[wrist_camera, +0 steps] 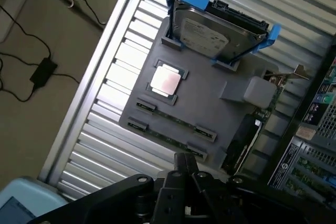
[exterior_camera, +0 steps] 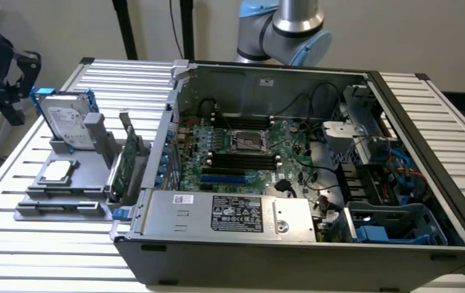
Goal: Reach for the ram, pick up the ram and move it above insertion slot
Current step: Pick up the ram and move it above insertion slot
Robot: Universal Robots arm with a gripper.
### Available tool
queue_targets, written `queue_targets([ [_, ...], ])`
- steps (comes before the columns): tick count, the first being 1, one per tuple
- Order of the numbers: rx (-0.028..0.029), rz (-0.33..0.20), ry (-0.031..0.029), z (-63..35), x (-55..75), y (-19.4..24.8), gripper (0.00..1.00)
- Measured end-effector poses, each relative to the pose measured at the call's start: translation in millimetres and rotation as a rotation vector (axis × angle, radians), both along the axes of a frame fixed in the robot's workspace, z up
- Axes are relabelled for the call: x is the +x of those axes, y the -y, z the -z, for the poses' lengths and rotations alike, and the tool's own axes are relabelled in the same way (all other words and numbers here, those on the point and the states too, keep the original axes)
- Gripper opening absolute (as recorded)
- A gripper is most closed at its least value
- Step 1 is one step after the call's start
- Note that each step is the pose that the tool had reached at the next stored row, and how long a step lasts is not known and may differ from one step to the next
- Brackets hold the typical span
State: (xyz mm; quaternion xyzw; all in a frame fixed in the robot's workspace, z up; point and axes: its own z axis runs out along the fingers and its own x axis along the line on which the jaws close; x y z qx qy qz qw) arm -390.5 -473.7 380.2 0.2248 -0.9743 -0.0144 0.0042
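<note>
Reaching is judged the step in hand: the ram point(wrist_camera: 173, 120) lies untouched along the grey holder's point(wrist_camera: 210, 103) edge nearest the gripper point(wrist_camera: 185, 162), which is shut; alignment with the stick's length is called for.

A plain off-white wall point(exterior_camera: 403, 36) fills the upper part of the exterior view. Two thin black vertical poles point(exterior_camera: 123, 27) stand before it toward the upper left. A white table of ribbed metal slats point(exterior_camera: 44, 256) spreads across the lower half, its slats running side to side into the lower left corner. In the wrist view these slats catch a bright glare of light point(wrist_camera: 123, 69). Past the table's edge lies a dull beige floor point(wrist_camera: 37, 129), with a black power brick point(wrist_camera: 43, 72) and thin black cables point(wrist_camera: 89, 14) trailing over it.
</note>
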Motion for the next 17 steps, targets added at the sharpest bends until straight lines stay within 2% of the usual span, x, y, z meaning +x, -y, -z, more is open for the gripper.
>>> queue_targets([
  [17,0.0,-0.309,0.0,0.0,0.0,0.0,0.11],
])
